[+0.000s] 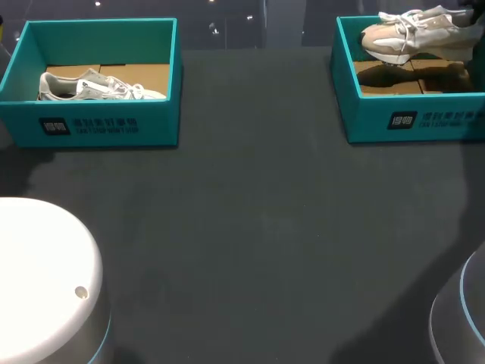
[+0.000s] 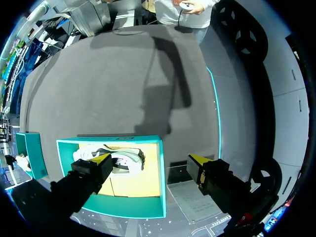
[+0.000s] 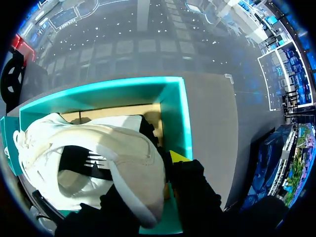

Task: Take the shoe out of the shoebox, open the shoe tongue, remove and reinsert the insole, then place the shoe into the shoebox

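Note:
Above the right teal shoebox [image 1: 409, 114] hangs a white and beige shoe [image 1: 413, 34], tilted, toe toward the table's middle. My right gripper [image 3: 159, 170] is shut on the heel collar of this shoe [image 3: 94, 163], with one yellow fingertip [image 3: 177, 157] showing outside the heel and the other finger hidden inside. The box's cardboard floor [image 3: 148, 111] lies below it. My left gripper [image 2: 150, 159] stands open high above the left teal shoebox [image 2: 158, 173], where a grey and white shoe [image 2: 121, 159] lies on its side.
The left shoebox [image 1: 98, 125] with its shoe [image 1: 95, 87] stands at the table's far left. The dark table top [image 1: 250, 227] spreads between the two boxes. My arms' round bases sit at the near left [image 1: 45, 280] and near right [image 1: 462, 318].

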